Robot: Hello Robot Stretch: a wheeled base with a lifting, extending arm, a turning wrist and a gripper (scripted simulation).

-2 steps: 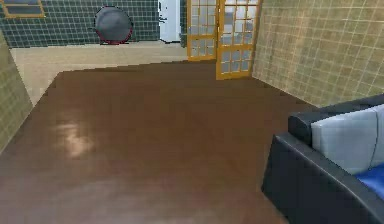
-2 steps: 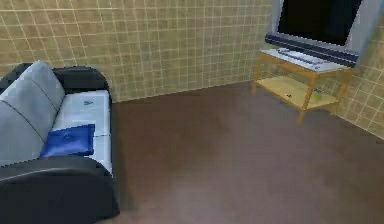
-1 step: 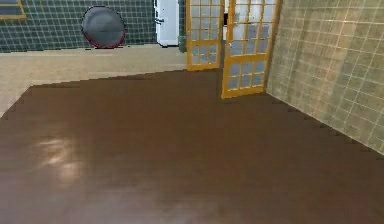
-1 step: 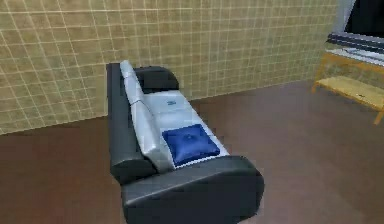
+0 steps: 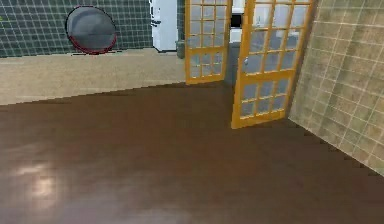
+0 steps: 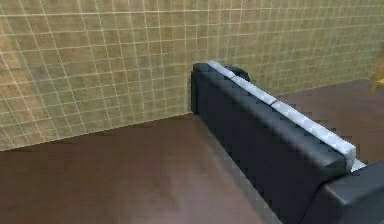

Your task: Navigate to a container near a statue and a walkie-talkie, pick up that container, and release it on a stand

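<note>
Tool state cannot be told. Orange paned doors, glossy brown floor. Dark smooth sofa against tiled wall.

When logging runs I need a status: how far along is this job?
Done: nothing that these views bear out. In hand: navigating, on dark floor facing orange-framed glass doors, a dark sofa by the tiled wall. Left: finding the container, picking it up, releasing it on a stand.
</note>
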